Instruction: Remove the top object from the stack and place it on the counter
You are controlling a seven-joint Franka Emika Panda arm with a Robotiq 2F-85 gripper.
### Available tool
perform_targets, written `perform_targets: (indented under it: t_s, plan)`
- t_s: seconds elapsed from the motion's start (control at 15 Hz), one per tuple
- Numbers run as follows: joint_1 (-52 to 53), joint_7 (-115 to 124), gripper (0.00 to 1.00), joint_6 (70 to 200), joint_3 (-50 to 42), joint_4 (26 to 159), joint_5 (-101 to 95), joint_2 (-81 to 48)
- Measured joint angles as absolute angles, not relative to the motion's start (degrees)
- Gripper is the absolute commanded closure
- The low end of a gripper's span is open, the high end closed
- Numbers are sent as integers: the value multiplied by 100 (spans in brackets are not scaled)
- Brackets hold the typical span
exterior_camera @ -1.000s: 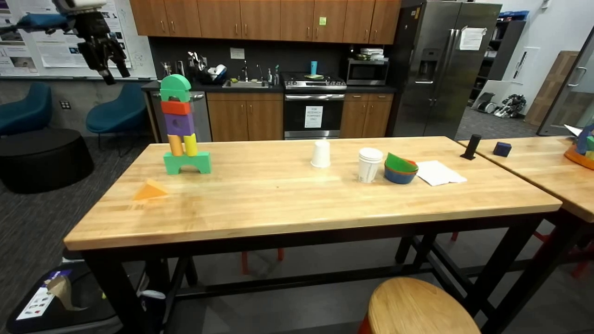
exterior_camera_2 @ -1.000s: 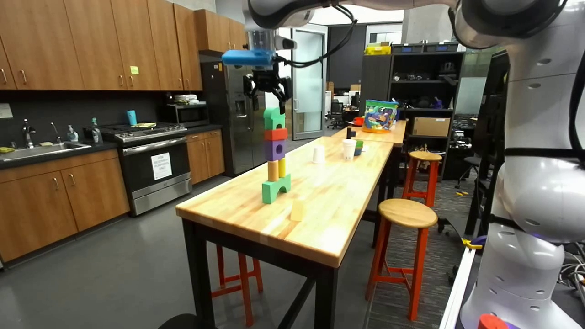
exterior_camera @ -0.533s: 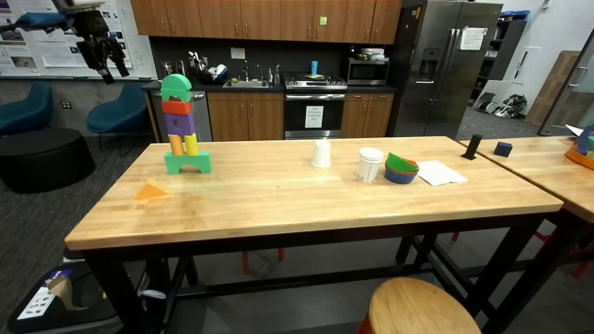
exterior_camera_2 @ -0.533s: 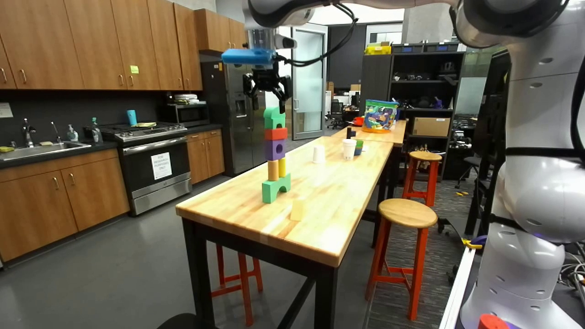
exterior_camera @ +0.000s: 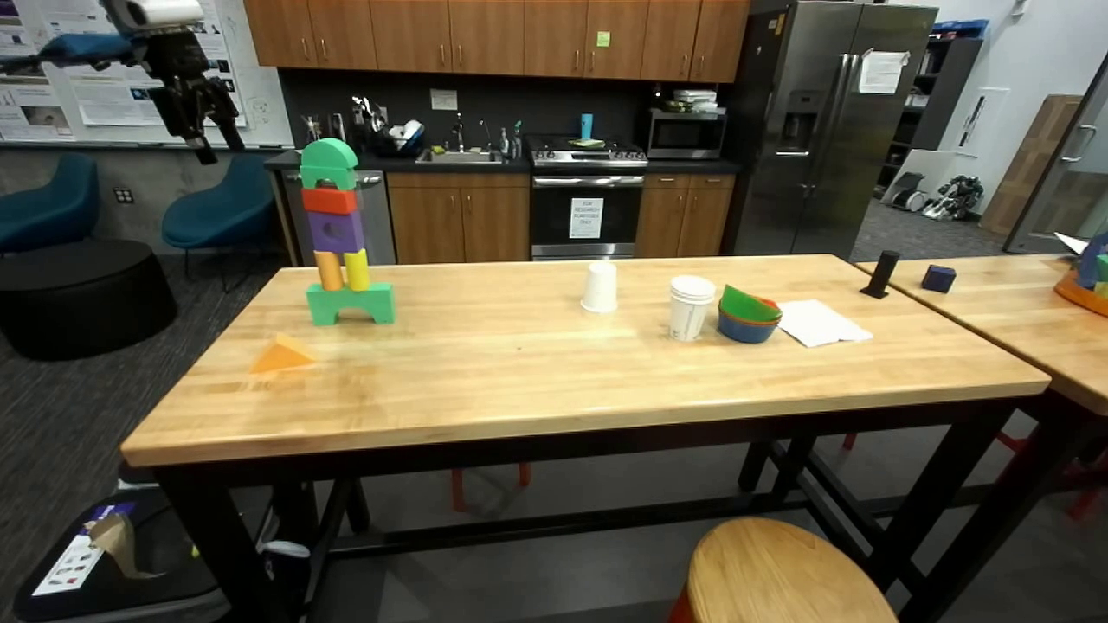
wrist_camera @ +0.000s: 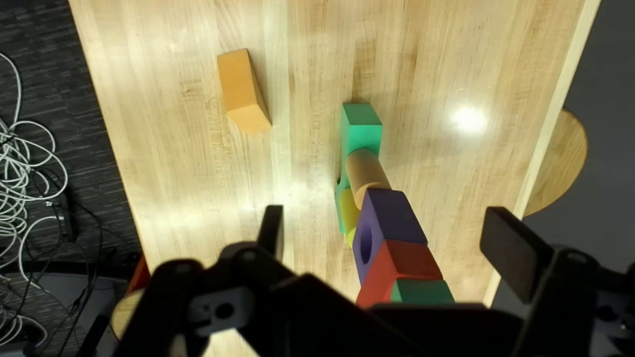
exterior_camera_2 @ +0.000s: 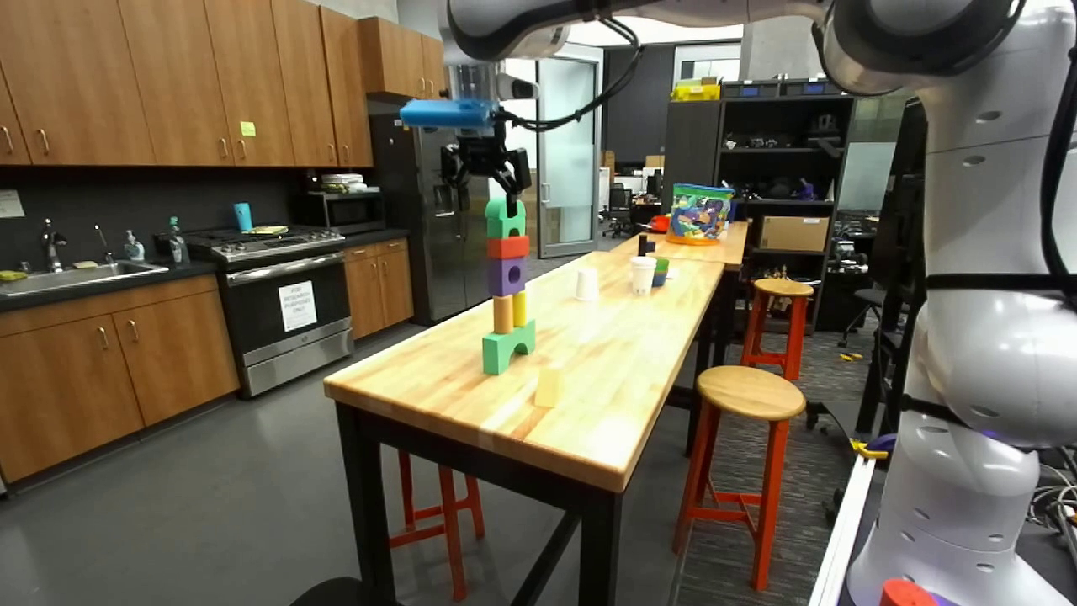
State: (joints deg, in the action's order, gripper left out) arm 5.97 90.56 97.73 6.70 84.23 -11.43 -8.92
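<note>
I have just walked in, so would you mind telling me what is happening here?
A robot arm is meant to take the rounded green block off the top of the toy-block stack and place it on the wooden counter. At this moment its gripper hangs open and empty near the top of the stack; an exterior view shows a gap between it and the block. The stack stands on the counter with that block on top.

2 teal chairs (exterior_camera: 227, 203), orange wedge (wrist_camera: 243, 91), refrigerator (exterior_camera: 818, 173) (paper (exterior_camera: 881, 72) attached), microwave (exterior_camera: 686, 134)
</note>
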Motion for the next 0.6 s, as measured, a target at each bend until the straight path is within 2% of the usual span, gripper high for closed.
perform_targets:
  t_s: [0.6]
  plan:
    - [570, 9060, 0, 9856, 212, 7732, -1204, -1210]
